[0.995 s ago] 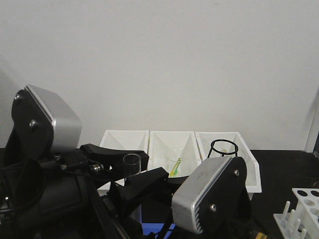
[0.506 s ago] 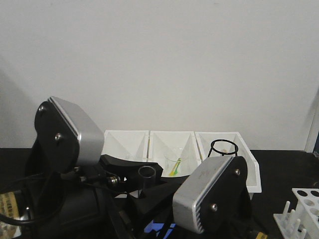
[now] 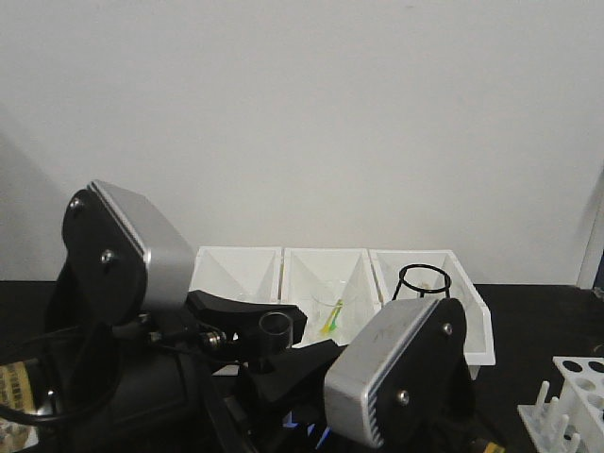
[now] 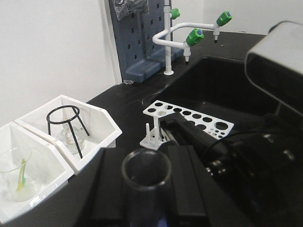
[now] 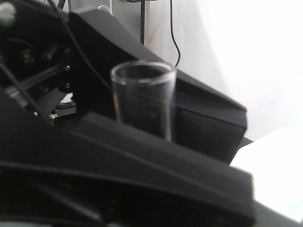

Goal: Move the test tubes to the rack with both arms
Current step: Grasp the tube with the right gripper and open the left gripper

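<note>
Glass test tube (image 4: 146, 182) stood upright between the jaws of the left gripper (image 4: 146, 163), closed on it. I could not tell the state of the right gripper (image 3: 288, 366), just beneath. The rack (image 4: 228, 125) lay beyond the jaws.

Black table (image 4: 128, 94) carrying lab ware
A white rack (image 4: 189, 116) is set on the table. White bins (image 4: 106, 127) are placed near it, to its left in the left wrist view. A blue-grey pegboard stand (image 4: 142, 42) and a green-tipped white tap (image 4: 168, 47) are seen beyond it.
</note>
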`<state>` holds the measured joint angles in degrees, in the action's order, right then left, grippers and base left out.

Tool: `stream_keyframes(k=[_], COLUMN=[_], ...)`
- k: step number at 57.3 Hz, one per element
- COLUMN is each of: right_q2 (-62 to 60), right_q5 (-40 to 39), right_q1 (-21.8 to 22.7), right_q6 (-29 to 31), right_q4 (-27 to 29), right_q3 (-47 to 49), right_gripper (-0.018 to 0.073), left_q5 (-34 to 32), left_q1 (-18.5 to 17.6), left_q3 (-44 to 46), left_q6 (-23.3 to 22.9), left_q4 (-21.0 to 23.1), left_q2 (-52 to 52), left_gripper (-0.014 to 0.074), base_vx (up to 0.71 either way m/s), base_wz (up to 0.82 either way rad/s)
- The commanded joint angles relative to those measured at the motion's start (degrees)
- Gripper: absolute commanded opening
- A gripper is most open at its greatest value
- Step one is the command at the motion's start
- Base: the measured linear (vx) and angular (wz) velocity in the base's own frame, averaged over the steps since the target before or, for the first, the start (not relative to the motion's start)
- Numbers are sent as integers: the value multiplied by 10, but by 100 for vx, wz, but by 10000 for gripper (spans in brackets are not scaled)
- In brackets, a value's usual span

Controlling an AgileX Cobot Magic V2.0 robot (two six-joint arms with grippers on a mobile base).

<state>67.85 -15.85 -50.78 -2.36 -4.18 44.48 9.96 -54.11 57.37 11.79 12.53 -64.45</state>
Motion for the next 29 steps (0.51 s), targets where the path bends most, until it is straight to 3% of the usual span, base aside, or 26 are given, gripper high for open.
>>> stream_keyframes(k=[1,10,29], right_q2=[-12,-12,-12], right_q5=[-52,-52,-36], right_q1=[1,1,1], right_q6=[3,3,3], right_q4=[-2,-2,-2], right_q3=[19,19,19], right_gripper=[-11,-10,-9], left_q5=[-49,-47,-46], left_q1=[-3,-3,-3], left_q3=[21,21,21], left_q6=[-6,-6,-6], left_q4=[8,8,17], left_q2=[10,10,10], left_gripper=[0,94,484], base_vx=[0,0,0], base_wz=[0,0,0])
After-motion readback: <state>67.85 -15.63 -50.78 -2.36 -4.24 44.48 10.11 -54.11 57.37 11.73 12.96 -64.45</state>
